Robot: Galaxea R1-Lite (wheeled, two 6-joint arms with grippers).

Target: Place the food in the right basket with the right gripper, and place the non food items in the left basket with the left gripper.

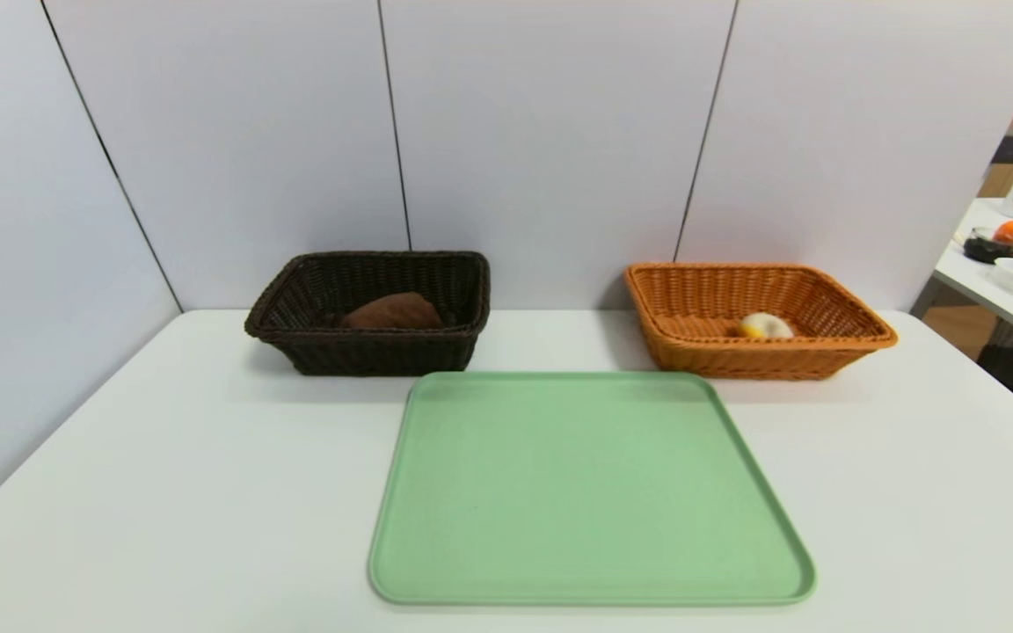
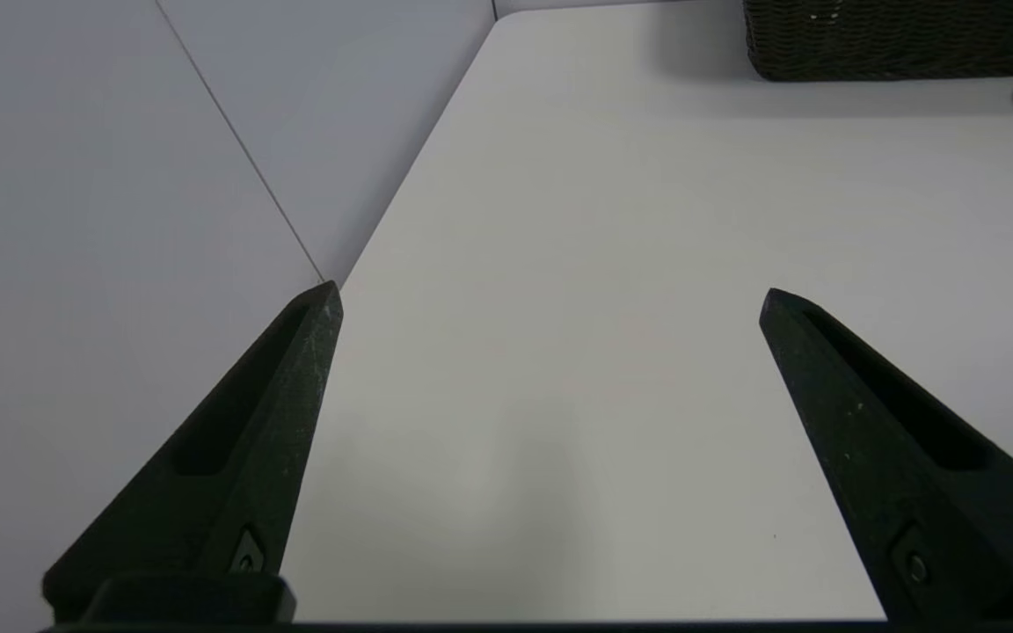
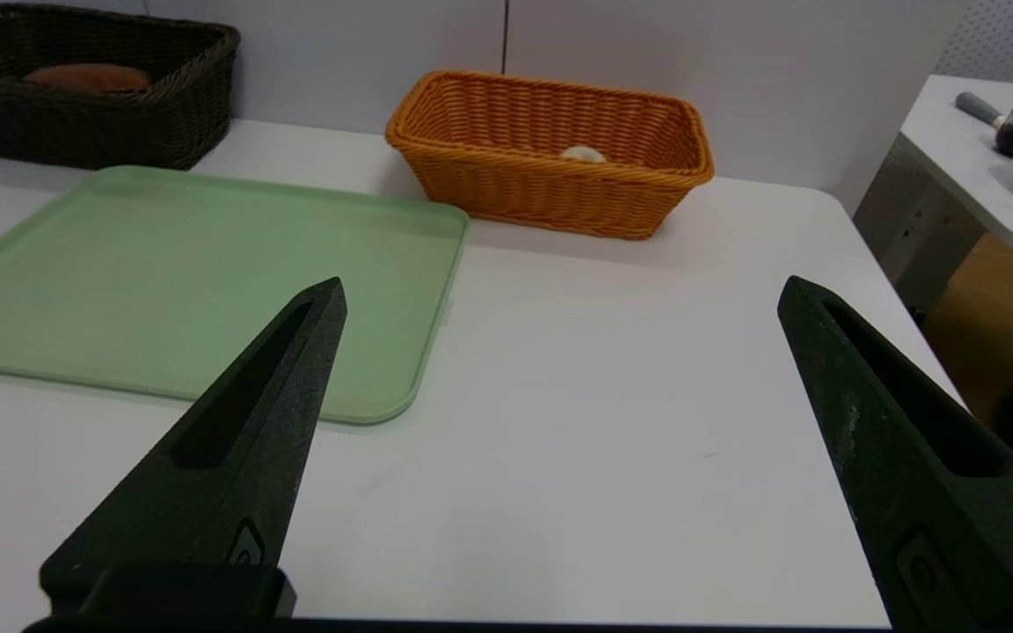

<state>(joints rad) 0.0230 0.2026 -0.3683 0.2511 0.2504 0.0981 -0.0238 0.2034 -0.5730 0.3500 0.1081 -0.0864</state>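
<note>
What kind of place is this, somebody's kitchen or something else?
Probably a test area or workshop rather than a kitchen: plain panels wall in a white table, which holds a green tray between and in front of two wicker baskets.

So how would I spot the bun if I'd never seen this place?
Find the green tray, then the orange-tan basket beyond its right side. The bun lies inside: small, rounded, cream-white with a yellow patch, unlike the brown loaf-shaped item in the dark basket.
</note>
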